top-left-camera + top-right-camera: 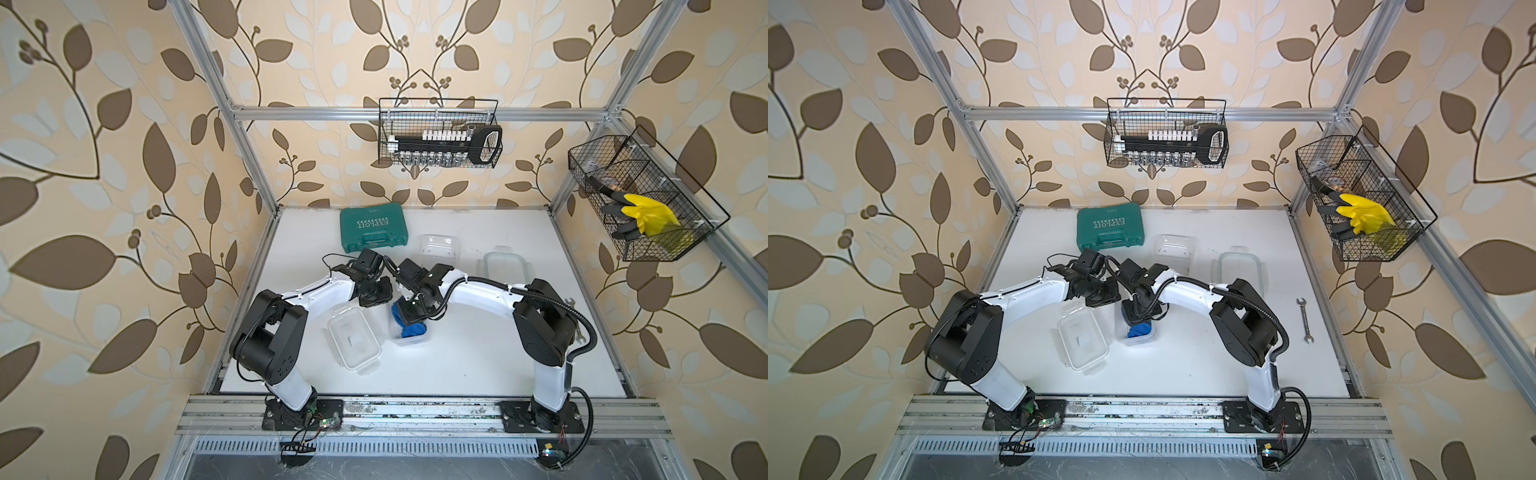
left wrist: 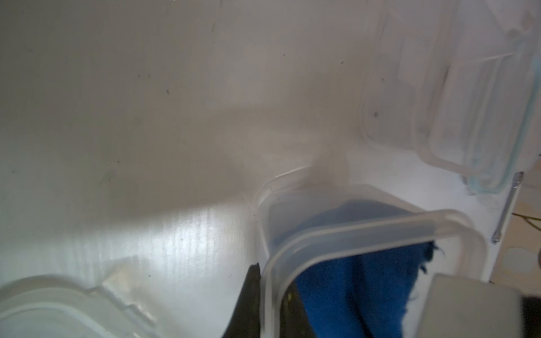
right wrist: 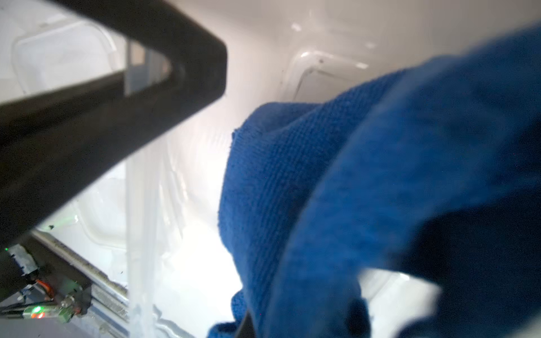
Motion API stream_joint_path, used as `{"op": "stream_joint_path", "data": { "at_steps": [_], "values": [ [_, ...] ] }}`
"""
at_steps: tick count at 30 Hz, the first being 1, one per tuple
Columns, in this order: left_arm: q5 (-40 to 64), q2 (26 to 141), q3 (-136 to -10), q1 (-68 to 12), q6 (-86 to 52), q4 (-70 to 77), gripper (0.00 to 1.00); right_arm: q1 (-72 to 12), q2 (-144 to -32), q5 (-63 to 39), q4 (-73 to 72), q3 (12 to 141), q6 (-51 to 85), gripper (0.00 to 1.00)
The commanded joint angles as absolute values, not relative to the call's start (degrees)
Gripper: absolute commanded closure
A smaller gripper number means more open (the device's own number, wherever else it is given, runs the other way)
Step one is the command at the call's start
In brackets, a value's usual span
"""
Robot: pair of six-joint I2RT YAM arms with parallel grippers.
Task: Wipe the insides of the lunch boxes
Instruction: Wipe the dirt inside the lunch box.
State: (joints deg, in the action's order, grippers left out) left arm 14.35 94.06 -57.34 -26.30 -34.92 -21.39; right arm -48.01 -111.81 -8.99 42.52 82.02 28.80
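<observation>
Left gripper (image 2: 269, 305) clamps the rim of a clear lunch box (image 1: 409, 341) near the white table's (image 1: 478, 353) centre, while the right gripper (image 1: 409, 318), fingers closed on a blue cloth (image 1: 414, 330), reaches inside it. A clear lid lies just at its 9 o'clock.

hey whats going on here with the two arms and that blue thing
The robot is wiping out a lunch box. The left gripper is shut on the wall of a small clear lunch box, apparently steadying it on the white table. The right gripper holds a blue cloth pushed down inside it. A clear lid lies right beside it, and a green-rimmed lid lies farther back. Neither arm is touching either of these.
</observation>
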Motion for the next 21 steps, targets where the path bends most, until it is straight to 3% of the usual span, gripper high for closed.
{"op": "stream_joint_path", "data": {
  "at_steps": [1,4,15,17,21],
  "values": [
    [11.1,95.6,-59.4,-26.8,-31.9,-24.0,1.0,-48.9,-110.4,-8.3,48.0,81.5,26.0,1.0],
    [9.5,95.9,-60.4,-26.8,-31.2,-24.8,1.0,-49.4,-111.1,-3.2,54.0,82.9,23.5,1.0],
    [4.9,91.7,-62.2,-29.2,-30.1,-28.8,1.0,-48.2,-113.2,33.2,64.0,89.0,23.7,1.0],
    [4.1,91.3,-62.2,-30.7,-30.3,-28.9,1.0,-46.8,-113.5,35.8,61.7,91.0,24.9,1.0],
    [4.5,91.3,-61.9,-33.4,-31.1,-28.3,1.0,-43.5,-115.3,29.5,53.7,93.9,27.3,1.0]
  ]
}}
